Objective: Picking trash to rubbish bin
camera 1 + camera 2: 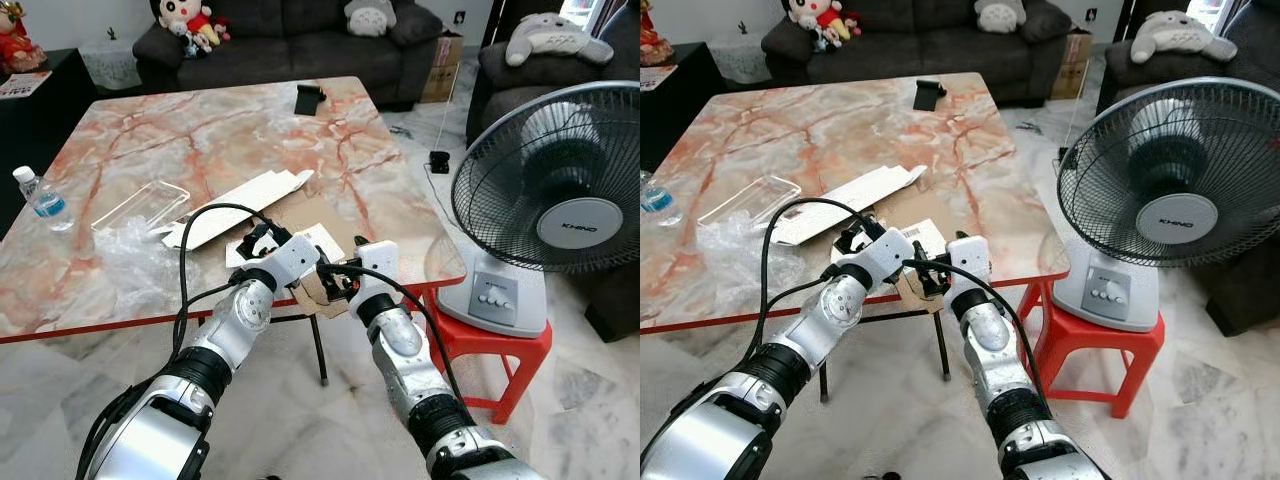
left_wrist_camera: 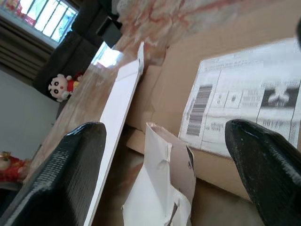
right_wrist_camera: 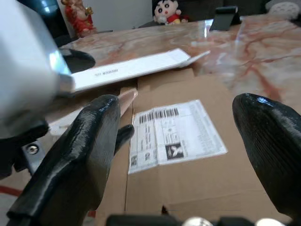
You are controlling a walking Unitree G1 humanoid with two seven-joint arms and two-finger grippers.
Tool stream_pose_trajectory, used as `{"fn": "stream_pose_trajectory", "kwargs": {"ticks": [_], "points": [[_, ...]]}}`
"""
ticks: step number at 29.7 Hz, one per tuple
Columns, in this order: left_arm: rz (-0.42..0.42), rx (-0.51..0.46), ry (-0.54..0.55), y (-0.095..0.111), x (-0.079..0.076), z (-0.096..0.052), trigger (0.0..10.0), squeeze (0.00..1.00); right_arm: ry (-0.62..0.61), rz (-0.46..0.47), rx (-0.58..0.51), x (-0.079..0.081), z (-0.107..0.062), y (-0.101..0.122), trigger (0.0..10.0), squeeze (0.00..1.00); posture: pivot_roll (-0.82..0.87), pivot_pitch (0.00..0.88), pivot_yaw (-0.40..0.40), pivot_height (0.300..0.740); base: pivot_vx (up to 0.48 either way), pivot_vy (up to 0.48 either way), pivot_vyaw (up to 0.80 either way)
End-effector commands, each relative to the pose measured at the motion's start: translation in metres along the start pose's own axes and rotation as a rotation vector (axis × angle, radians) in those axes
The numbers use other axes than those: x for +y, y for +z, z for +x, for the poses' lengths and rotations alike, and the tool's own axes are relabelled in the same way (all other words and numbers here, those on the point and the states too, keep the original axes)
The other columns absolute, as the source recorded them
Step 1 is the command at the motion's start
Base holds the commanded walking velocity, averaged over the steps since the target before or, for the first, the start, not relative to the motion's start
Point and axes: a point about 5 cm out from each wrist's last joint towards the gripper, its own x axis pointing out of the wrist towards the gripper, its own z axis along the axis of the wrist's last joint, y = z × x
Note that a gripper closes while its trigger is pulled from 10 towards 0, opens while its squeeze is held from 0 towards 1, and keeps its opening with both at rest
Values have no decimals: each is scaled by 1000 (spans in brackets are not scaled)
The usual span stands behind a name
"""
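Both grippers, left gripper (image 2: 164, 155) and right gripper (image 3: 181, 141), spread-jawed over the flattened cardboard box (image 3: 188, 188): light, floppy; not yet gripped by its table-edge rim.

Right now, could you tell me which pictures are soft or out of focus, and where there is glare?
Left and right eye views: evenly lit and sharp; the marble table has only a mild sheen. Left wrist view: the near fingers are blurred, the cardboard's shipping label is soft, and the window is overexposed. Right wrist view: the fingers are soft, the shipping label is sharper, with glare on the left gripper's silver housing.
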Motion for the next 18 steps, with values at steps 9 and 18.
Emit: {"fn": "stream_pose_trajectory", "kwargs": {"ticks": [9, 18], "points": [[80, 21, 40, 4, 5, 5, 10000, 0, -6, 0, 7, 2, -9, -4, 10000, 0, 17, 123, 62, 740, 0, 0, 0], [69, 90, 86, -2, 12, 8, 10000, 0, -20, 11, 26, 3, -19, -10, 10000, 0, 14, 130, 66, 740, 0, 0, 0]]}}
